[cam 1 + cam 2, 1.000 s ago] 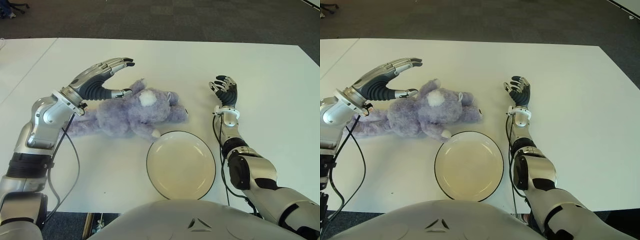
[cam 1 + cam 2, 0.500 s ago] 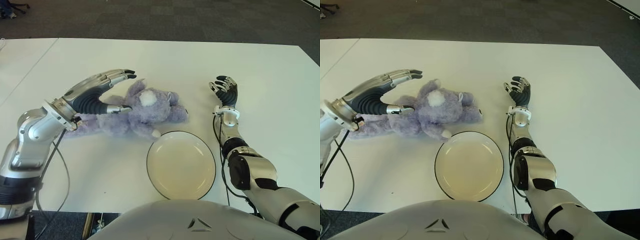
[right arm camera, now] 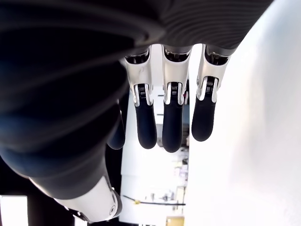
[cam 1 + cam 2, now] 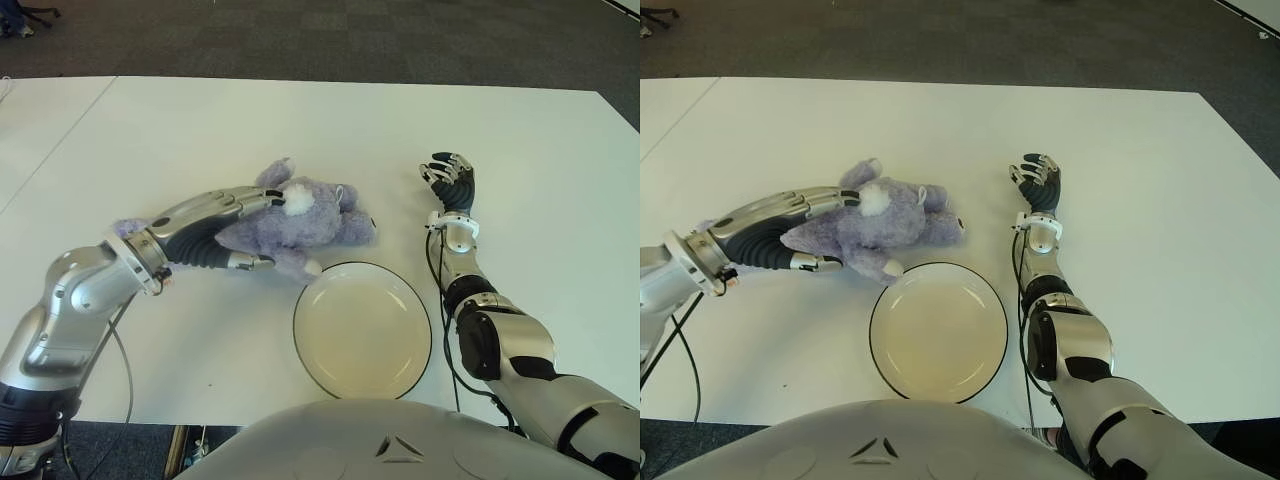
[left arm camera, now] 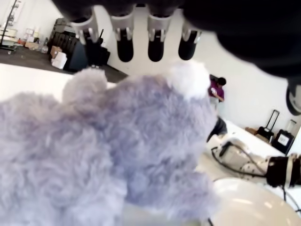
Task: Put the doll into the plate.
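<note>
In the left eye view, the doll (image 4: 295, 215) is seen lying on its side on the table (image 4: 300, 120), just behind the plate (image 4: 362, 328) and not yet in it. The left hand (image 4: 215, 228) is placed around the doll's rear half, fingers (image 4: 250, 198) laid over the top and the thumb low at the front; a firm grip cannot be confirmed. A loose hold on soft plush is judged the main risk: the doll could sag or slip out during the lift, or be dragged into the plate's rim so that the plate is pushed.

In the right eye view, the right hand (image 4: 1038, 185) is shown beside the plate on its right, well apart from the doll, holding nothing. Nothing is seen between doll and plate.

In the left wrist view, the doll fills the space under the fingertips (image 5: 125, 44), which are extended above the fur, not curled in. A person (image 5: 217, 88) is visible far behind.

In the right wrist view, the fingers (image 3: 172, 113) are seen partly curled, with nothing held.
</note>
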Robot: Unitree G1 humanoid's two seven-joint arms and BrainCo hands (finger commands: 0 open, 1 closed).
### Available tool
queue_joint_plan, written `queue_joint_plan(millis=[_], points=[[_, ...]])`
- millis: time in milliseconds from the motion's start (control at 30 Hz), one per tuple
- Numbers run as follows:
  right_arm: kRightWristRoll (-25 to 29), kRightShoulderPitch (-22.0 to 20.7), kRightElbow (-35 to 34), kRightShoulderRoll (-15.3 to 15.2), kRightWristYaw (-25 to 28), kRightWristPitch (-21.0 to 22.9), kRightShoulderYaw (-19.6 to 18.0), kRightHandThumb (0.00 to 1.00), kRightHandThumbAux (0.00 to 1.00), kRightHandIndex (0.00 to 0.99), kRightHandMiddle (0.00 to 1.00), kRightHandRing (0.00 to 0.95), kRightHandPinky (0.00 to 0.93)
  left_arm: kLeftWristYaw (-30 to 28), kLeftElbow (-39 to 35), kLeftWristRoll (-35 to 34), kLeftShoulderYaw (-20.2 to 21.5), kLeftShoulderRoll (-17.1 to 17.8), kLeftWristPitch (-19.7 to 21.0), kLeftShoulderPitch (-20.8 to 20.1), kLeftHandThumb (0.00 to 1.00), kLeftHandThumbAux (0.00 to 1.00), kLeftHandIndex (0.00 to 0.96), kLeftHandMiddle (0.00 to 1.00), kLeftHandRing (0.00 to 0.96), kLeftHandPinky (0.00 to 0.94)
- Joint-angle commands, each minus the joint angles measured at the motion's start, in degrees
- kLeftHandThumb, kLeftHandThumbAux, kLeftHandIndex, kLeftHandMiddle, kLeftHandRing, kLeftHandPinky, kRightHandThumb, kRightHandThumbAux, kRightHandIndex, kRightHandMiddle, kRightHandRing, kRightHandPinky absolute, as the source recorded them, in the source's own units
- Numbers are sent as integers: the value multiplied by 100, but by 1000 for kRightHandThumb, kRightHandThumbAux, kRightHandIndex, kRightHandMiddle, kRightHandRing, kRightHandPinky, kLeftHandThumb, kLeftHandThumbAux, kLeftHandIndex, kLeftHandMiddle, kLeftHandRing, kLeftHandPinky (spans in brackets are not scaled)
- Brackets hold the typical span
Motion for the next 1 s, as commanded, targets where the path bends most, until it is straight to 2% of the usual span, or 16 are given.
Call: queue_joint_plan(millis=[33,100,133,167,200,367,433,500,800,1000], points=[[-165,1585,887,229,-2,239,140,376,871,365,310,317,315,423,707,1063,-694,-303,-311,232,124,294,0,0,0,0],[-162,1580,889,226,-1,244,138,387,870,367,310,317,313,564,924,1244,-809,-381,-374,138,125,300,0,0,0,0],[-160,1577,889,226,-1,244,138,618,768,402,314,319,321,626,1033,1319,-863,-414,-405,84,128,313,0,0,0,0],[-153,1577,890,224,6,243,132,675,742,411,315,320,324,682,1117,1385,-909,-444,-431,45,129,316,0,0,0,0],[-147,1577,890,223,11,242,128,690,735,413,316,321,324,722,1170,1430,-937,-463,-453,24,129,317,0,0,0,0],[-104,1576,892,215,47,249,93,696,733,415,322,324,321,813,1228,1510,-983,-492,-502,-3,129,318,0,0,0,0],[-88,1580,893,210,71,258,80,697,733,415,324,326,324,1531,2854,2202,-1591,-903,-671,-671,109,355,0,0,0,0],[-68,1582,892,208,95,254,62,697,733,415,324,326,321,1946,3585,2557,-1877,-1095,-750,-969,95,372,0,0,0,0],[-144,1618,883,168,19,185,118,695,733,414,319,316,290,3242,4115,3282,-2194,-1262,-769,-1238,63,413,0,0,0,0],[-127,1631,880,172,28,164,119,694,733,414,314,310,288,4078,4216,3739,-2310,-1257,-589,-1307,51,409,0,0,0,0]])
